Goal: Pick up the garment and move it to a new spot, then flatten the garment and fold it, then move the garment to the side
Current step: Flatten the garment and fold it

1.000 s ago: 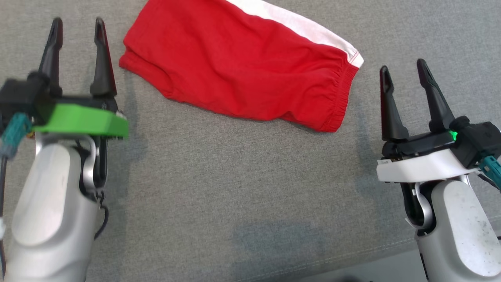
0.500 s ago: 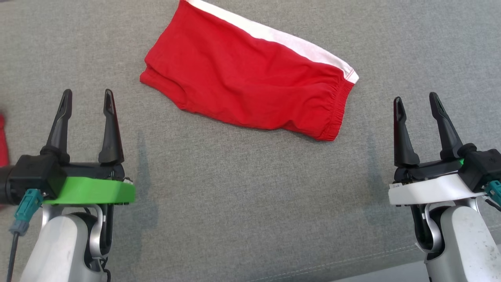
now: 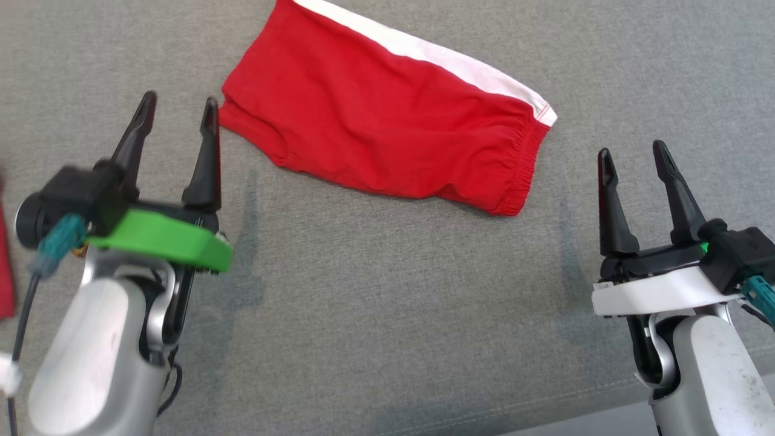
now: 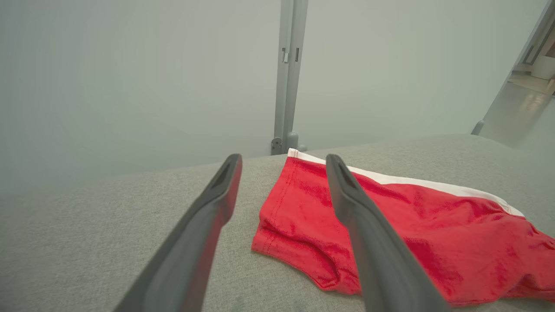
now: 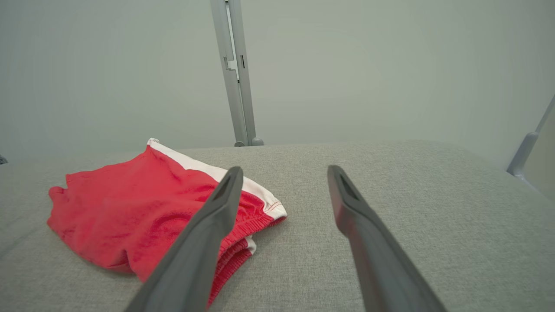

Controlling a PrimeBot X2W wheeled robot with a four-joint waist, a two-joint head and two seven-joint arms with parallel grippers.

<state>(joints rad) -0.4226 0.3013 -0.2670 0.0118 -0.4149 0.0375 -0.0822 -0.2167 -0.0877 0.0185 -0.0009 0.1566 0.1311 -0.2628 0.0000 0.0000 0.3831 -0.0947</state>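
Note:
The garment (image 3: 387, 121) is a pair of red shorts with a white side stripe, folded and lying slantwise on the grey cloth surface (image 3: 375, 303) at top centre of the head view. My left gripper (image 3: 178, 106) stands open with nothing in it, its fingertips just left of the garment's leg-hem end. In the left wrist view that hem end (image 4: 295, 242) lies right ahead between and behind my fingers (image 4: 217, 195). My right gripper (image 3: 633, 154) is open and empty, to the right of and nearer than the elastic waistband (image 5: 243, 242).
A sliver of another red thing (image 3: 5, 272) shows at the head view's left edge. Beyond the surface's far edge stand a pale wall and a grey upright post (image 4: 288, 73). The surface's near edge runs along the bottom right (image 3: 605, 406).
My left gripper has moved forward and rightward toward the garment's hem end. The right gripper has barely shifted. The garment lies as before.

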